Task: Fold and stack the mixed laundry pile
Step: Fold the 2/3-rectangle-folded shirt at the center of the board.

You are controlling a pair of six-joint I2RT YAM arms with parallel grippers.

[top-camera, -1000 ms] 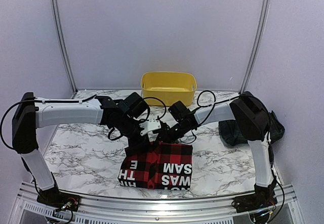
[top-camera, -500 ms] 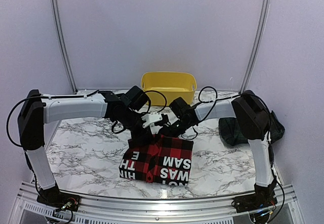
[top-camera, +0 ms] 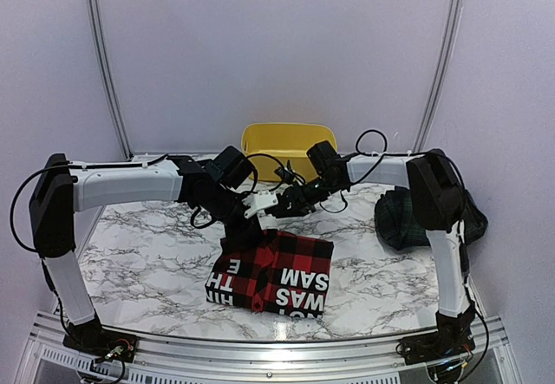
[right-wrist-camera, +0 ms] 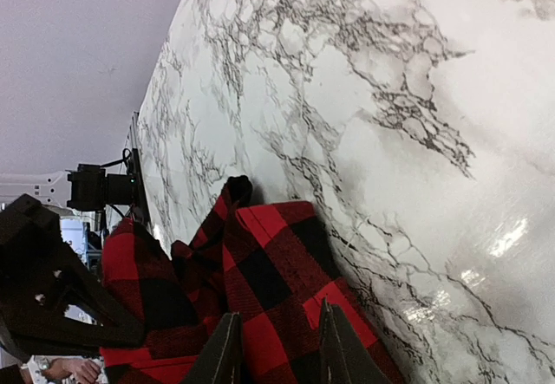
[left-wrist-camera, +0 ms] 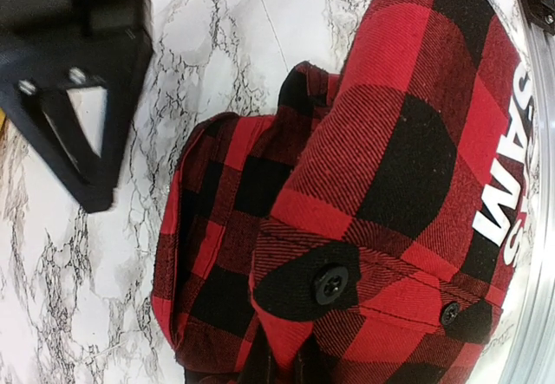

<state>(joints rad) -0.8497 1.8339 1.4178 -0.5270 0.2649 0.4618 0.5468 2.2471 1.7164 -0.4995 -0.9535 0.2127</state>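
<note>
The red-and-black checked garment (top-camera: pixel 277 271) lies folded on the marble table, white lettering toward the near edge. My left gripper (top-camera: pixel 253 226) is at its far left corner, shut on a fold of the cloth (left-wrist-camera: pixel 312 315) beside a black button; the jaws (left-wrist-camera: pixel 290 368) barely show at the bottom of the left wrist view. My right gripper (top-camera: pixel 281 208) hangs open just above the garment's far edge, and its two fingers (right-wrist-camera: pixel 227 354) stand apart with the checked cloth (right-wrist-camera: pixel 277 271) lying beyond them. A dark green-navy tartan garment (top-camera: pixel 401 218) is heaped at the right.
A yellow plastic tub (top-camera: pixel 286 146) stands at the back centre, right behind the right wrist. Bare marble (top-camera: pixel 147 254) stretches left of the garment. The right arm's upright link (top-camera: pixel 447 254) stands by the tartan heap. Frame rails run along the near edge.
The right gripper has opened off the checked garment and risen back toward the tub. The left gripper kept its hold and shifted slightly away, and the garment's far edge moved with it.
</note>
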